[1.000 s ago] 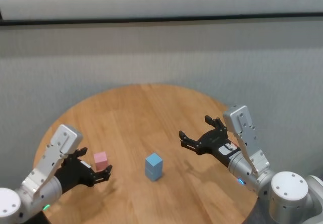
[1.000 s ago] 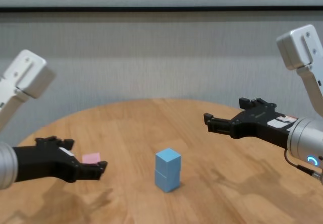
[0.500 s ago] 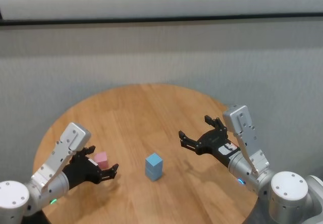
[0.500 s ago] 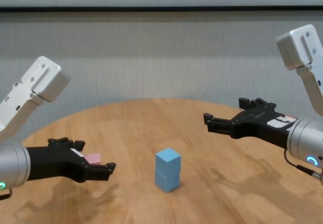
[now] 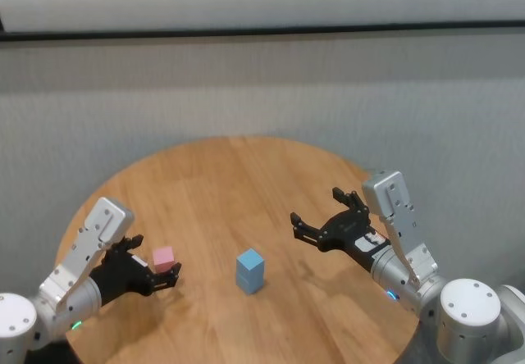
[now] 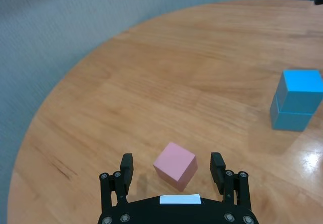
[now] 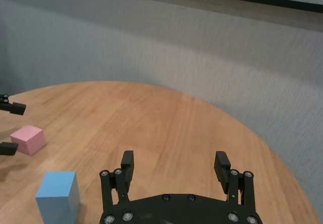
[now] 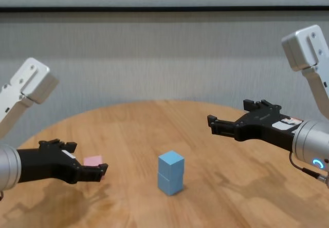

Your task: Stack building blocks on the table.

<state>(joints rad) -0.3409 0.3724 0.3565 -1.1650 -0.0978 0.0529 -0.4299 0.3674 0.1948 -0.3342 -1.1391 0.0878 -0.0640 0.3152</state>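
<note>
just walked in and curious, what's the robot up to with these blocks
It is stacking blocks on a round table. Two blue blocks already sit one on the other. The left gripper, open, brackets the pink block without touching it. The right gripper hovers open off to the side.

Round table (image 5: 246, 175), light-brown wood-grain planks, edge curving off toward the grey wall. Directly on it: pink block (image 5: 165, 258) on the robot's left, sitting flat, turned corner-on in the left wrist view (image 6: 175, 165). Near centre, lower blue block (image 8: 169, 182) rests on the wood w/ the upper blue block (image 8: 170, 164) squarely on top, faces roughly flush. Pink and the blue pair well apart, bare wood between. Soft shadows on the top beside each.
</note>
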